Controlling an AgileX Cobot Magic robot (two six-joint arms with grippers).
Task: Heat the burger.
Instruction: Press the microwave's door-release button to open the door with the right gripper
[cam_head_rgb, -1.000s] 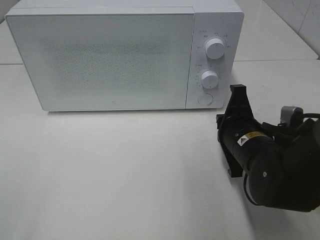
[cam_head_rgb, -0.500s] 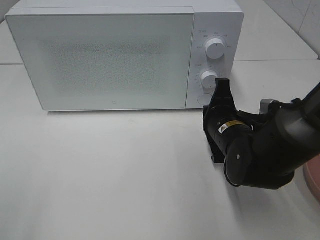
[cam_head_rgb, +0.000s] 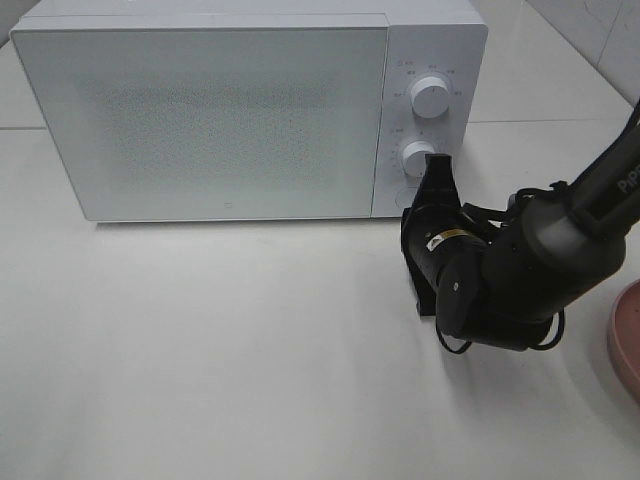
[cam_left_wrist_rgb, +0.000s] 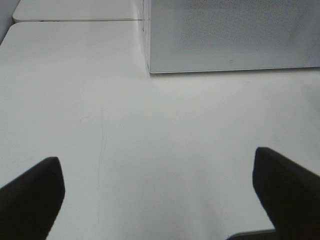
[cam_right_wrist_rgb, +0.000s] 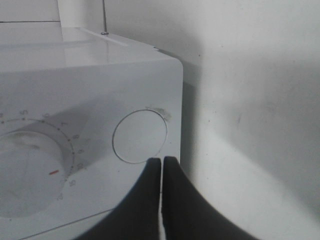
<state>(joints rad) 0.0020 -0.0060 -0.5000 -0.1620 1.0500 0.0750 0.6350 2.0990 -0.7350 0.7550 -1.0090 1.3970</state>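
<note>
- I cannot see the burger in any view. The white box-shaped microwave (cam_head_rgb: 220, 110) has its door closed, and the speckled panel is opaque.
- The right gripper (cam_right_wrist_rgb: 161, 162) has its fingers pressed together, tips at the round flush button (cam_right_wrist_rgb: 140, 136). I cannot confirm contact.
- The left gripper (cam_left_wrist_rgb: 155, 157) is spread wide over the white table (cam_left_wrist_rgb: 150, 115), holding nothing.
- The flat pink round plate (cam_head_rgb: 627, 340) is cut off at the frame edge.

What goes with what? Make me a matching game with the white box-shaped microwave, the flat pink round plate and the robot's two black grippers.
Things:
1. white box-shaped microwave
2. flat pink round plate
3. left black gripper
4. right black gripper

States:
A. shut, tips right by the round white button
B. open over the white table
C. door closed
D. at the right edge of the high view, partly cut off

Pairs: 1-C, 2-D, 3-B, 4-A.
</note>
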